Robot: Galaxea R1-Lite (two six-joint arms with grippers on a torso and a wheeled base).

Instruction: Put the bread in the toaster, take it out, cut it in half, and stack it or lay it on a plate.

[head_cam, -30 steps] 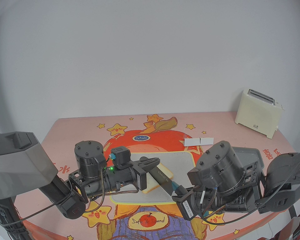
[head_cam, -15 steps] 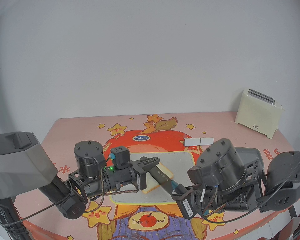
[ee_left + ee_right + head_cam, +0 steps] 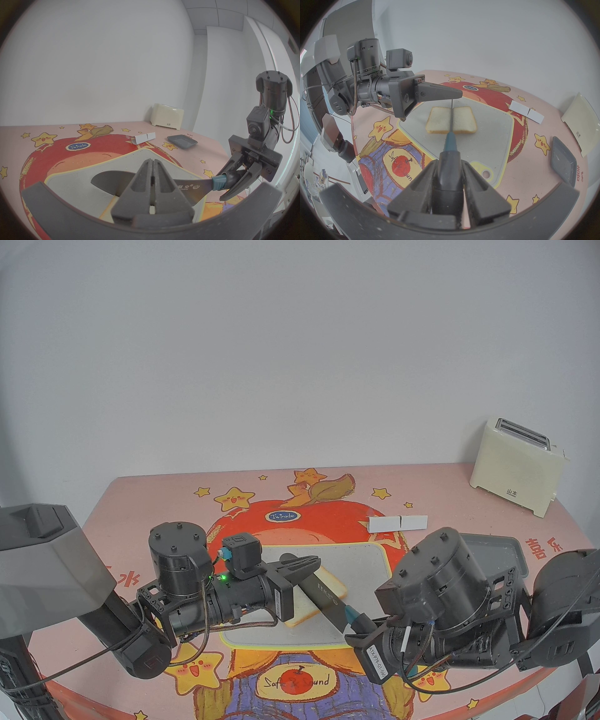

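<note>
Head view, right jaws pinching knife [image 3: 323, 597], barely shifted on bread [image 3: 304, 614], left jaws closed

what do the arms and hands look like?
Dark grey left arm and right arm, round bolted joint housings, loose black cables. Matte black wedge fingers on left hand and right hand. Green LED at left wrist, white label at right.

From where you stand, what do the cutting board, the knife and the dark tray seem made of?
The cutting board looks plastic: matte pale grey, yellow rim. The knife has a dull dark grey blade, perhaps coated metal or plastic, a teal collar, black handle. The tray is likely plastic: dark grey, smooth.
</note>
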